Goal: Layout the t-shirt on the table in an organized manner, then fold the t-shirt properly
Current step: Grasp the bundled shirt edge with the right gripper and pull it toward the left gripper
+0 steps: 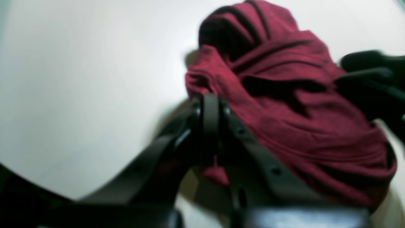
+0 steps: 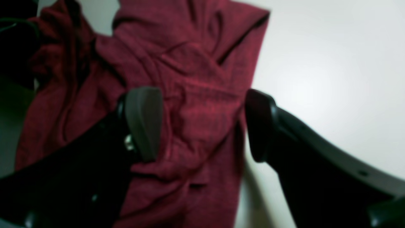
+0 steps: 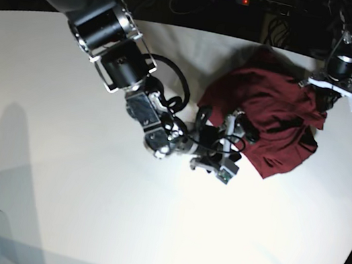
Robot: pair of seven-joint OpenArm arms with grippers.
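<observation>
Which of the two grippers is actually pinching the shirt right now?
The left gripper: its fingers are shut on a fold of the t-shirt. The right gripper is open, straddling cloth.

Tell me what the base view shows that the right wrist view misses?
Only the base view shows both arms and the whole crumpled dark maroon knit t-shirt, with the left end effector at its far edge. Only the right wrist view shows the right end effector open, its fingers either side of a fold of cloth. Both show the shirt bunched, not laid flat, on the plain white table.

Base looks down from above — both wrists close, sharing the t-shirt point(image 3: 265, 119).
</observation>
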